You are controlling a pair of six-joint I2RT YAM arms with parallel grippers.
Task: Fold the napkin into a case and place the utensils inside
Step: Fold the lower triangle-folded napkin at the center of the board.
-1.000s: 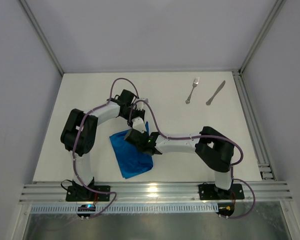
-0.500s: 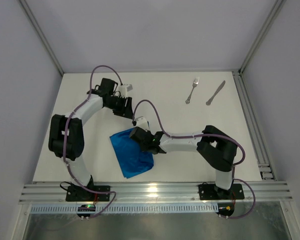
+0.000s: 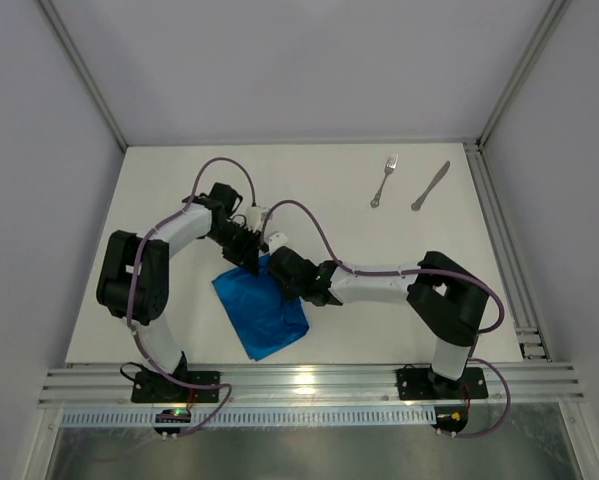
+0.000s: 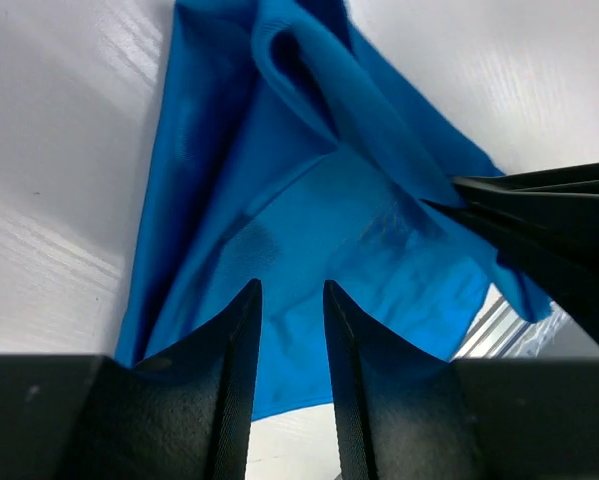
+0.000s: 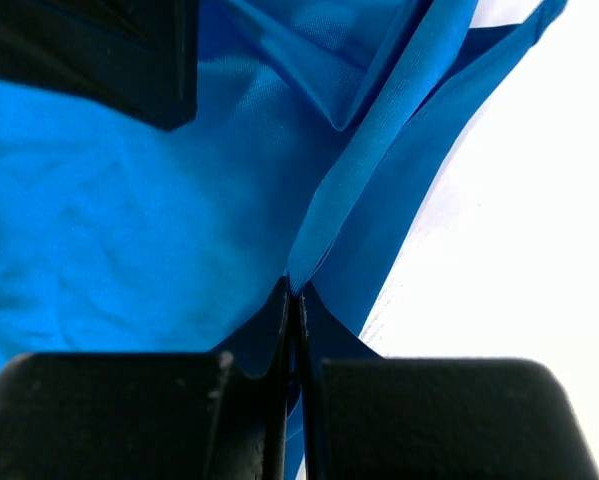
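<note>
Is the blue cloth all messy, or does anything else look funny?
Yes. The bright blue cloth napkin lies crooked and bunched near the front of the white table, with one ridge pinched in the right gripper. The silver fork and knife lie tidily far right.

Your white table is boxed by plain pale grey walls, joined at aluminium corner posts. Slotted aluminium rails run along your near edge, catching a glare spot; another rail lines the right side.

napkin – rumpled, near edge | fork + knife – far R, side by side
</note>
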